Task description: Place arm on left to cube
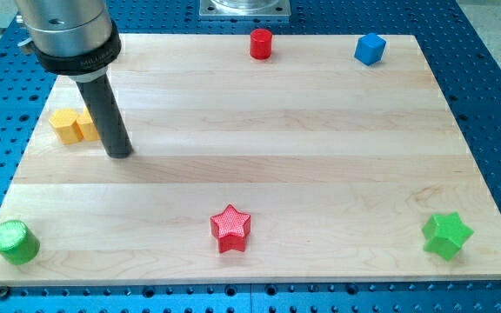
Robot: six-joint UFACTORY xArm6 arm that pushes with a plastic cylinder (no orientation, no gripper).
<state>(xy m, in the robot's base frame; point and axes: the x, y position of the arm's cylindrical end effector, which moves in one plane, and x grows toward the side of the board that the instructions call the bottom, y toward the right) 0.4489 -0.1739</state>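
Wooden board, left to right: green cylinder (pixel 14 242) at the bottom-left corner; my tip (pixel 121 153), a bare rod with no pincer, beside yellow block (pixel 74 125) near the left edge; blue cube (pixel 370 49) at the top-right corner. The approach looks barely begun; next calls for a long slide to the cube's left.

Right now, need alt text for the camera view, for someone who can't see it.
My tip rests on a wooden board just right of a yellow block at the view's left. A red cylinder and blue cube sit along the top; a green cylinder, red star and green star along the bottom.
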